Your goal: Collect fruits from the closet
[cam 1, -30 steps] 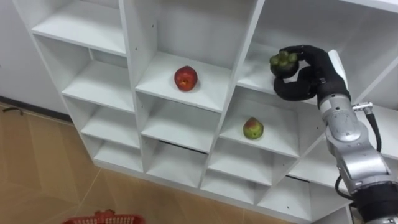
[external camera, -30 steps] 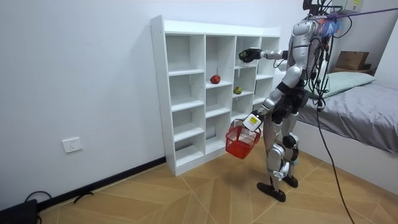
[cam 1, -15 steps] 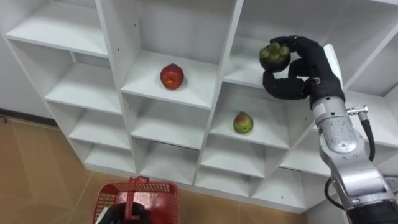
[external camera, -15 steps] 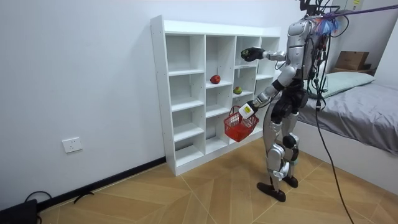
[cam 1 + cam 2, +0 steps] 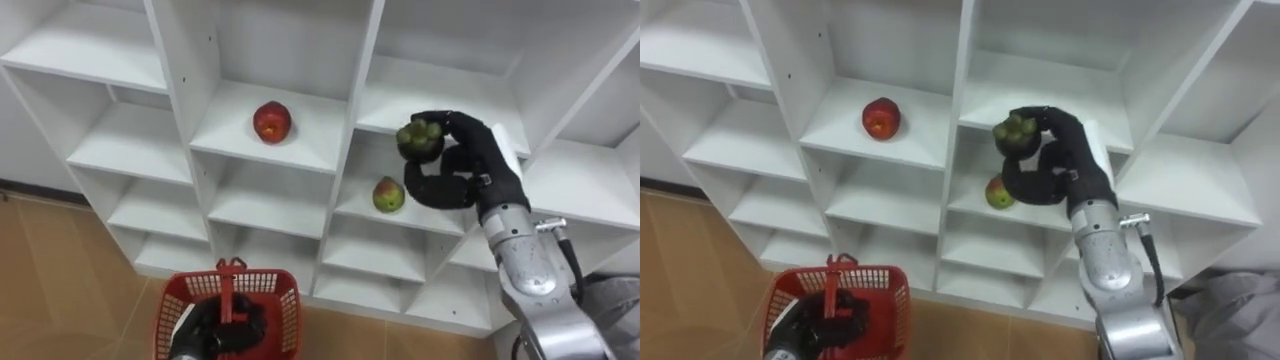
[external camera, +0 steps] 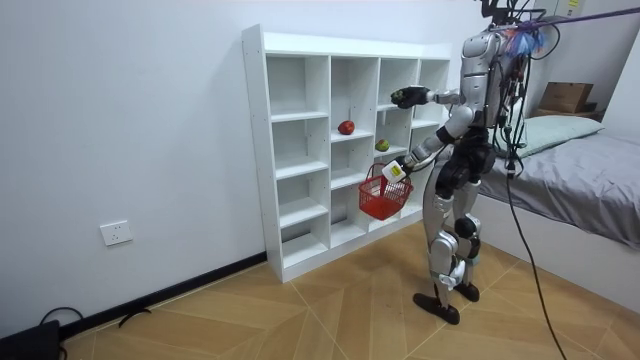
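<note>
The right arm comes up from 5 o'clock in the eye views, forearm raised and wrist bent over. The right hand (image 5: 472, 165) sits at about 3 o'clock, in front of the closet (image 5: 130, 140). Its fingers (image 5: 440, 190) are curled into a ring, with the thumb and fingertips closed on a dark fruit (image 5: 420, 140) with a green top. The fruit is held in the air before the shelf edge, clear of the boards.

The left hand (image 5: 210, 330) is down at 7 o'clock. Its fingers are wrapped round the upright handle of a red basket (image 5: 288, 318), which hangs over the wooden floor (image 5: 60, 280) in front of the lowest shelves. Whether anything lies in the basket cannot be told, as the hand covers its middle.

There are three fruits. One is the dark fruit in the right hand. One is a red apple (image 5: 272, 121) on a middle-column shelf, at 9 o'clock from the held fruit. One is a green fruit (image 5: 388, 195) with a red blush, a shelf lower in the next column, at 7 o'clock from the held fruit and just beside the right hand. There is one basket.

In the room view the robot stands upright facing the closet, with a bed (image 6: 590, 190) at the room view's right.
</note>
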### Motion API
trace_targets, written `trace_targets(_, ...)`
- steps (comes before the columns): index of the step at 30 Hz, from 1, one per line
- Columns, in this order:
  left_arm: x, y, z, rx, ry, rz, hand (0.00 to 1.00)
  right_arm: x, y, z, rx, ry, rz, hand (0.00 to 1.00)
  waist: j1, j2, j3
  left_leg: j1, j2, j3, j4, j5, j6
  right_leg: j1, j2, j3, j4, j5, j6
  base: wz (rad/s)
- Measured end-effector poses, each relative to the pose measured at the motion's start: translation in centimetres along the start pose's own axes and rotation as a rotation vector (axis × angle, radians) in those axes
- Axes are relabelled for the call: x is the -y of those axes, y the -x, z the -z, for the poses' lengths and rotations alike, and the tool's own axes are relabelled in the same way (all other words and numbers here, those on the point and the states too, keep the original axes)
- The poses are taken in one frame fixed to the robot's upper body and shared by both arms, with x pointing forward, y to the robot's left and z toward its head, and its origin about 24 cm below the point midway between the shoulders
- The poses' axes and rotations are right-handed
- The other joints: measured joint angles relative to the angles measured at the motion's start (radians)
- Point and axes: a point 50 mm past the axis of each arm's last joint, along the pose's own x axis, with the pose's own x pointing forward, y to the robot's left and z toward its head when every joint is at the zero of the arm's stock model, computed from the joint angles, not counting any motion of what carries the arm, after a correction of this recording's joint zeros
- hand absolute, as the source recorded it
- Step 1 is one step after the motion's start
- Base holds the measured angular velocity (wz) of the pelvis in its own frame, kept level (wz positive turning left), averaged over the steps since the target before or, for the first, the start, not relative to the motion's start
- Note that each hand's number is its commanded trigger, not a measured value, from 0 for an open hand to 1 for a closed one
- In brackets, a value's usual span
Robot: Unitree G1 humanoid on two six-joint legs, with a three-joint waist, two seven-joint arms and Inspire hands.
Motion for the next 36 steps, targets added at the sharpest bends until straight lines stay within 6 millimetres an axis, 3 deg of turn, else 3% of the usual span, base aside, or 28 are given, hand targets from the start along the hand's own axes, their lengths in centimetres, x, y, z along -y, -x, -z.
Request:
trace_targets(4,0.9,-0.1,-1.3,0.056,-0.002,0.051,1.0,-1.7,1.0,0.9,-0.036,0.0,-0.054,1.0,-0.01,0.015,-0.0031,0.0,-0.001,0.0,0.0,0.0,0.0,0.002,-0.001,-0.003,0.001,0.0,0.0,0.01)
trace_targets(8,1.8,0.0,-1.8,0.078,-0.008,0.094,1.0,-3.5,1.9,1.7,-0.073,-0.008,-0.146,1.0,-0.019,0.021,0.0005,0.0,-0.001,0.001,0.0,0.0,0.0,0.002,-0.001,-0.003,0.0,0.0,0.0,0.01)
trace_targets(15,3.2,0.1,-3.1,0.138,-0.004,0.163,1.0,-4.4,2.1,2.4,-0.105,-0.012,-0.198,1.0,-0.019,0.021,0.001,-0.003,-0.001,0.002,-0.002,0.0,0.0,-0.003,-0.001,-0.007,-0.001,0.0,0.0,0.0)
trace_targets(22,4.3,0.1,-3.1,0.139,-0.008,0.208,1.0,-6.5,3.2,5.4,-0.243,-0.006,-0.311,1.0,-0.016,0.017,0.002,-0.019,-0.001,0.002,-0.003,0.0,0.0,-0.02,-0.001,-0.008,-0.001,0.0,0.0,0.0)
trace_targets(25,4.7,0.1,-3.2,0.14,-0.016,0.223,1.0,-7.2,3.4,5.7,-0.256,0.002,-0.352,1.0,-0.012,0.017,0.0026,-0.02,-0.001,0.0,0.001,0.0,0.0,-0.022,-0.001,-0.003,-0.001,0.0,0.0,0.0)
trace_targets(31,5.0,-0.2,-4.0,0.159,-0.01,0.237,1.0,-8.5,4.0,6.3,-0.293,0.044,-0.428,1.0,0.01,0.007,0.0123,-0.023,-0.001,-0.001,0.007,0.0,0.0,-0.023,-0.001,0.0,0.001,0.0,0.0,0.0)
trace_targets(36,4.9,-0.2,-4.0,0.161,-0.011,0.232,1.0,-9.0,3.9,6.1,-0.29,0.052,-0.443,1.0,0.011,0.005,0.012,-0.036,-0.001,-0.003,0.013,-0.001,0.001,-0.029,-0.002,0.0,0.003,0.0,0.0,0.0)
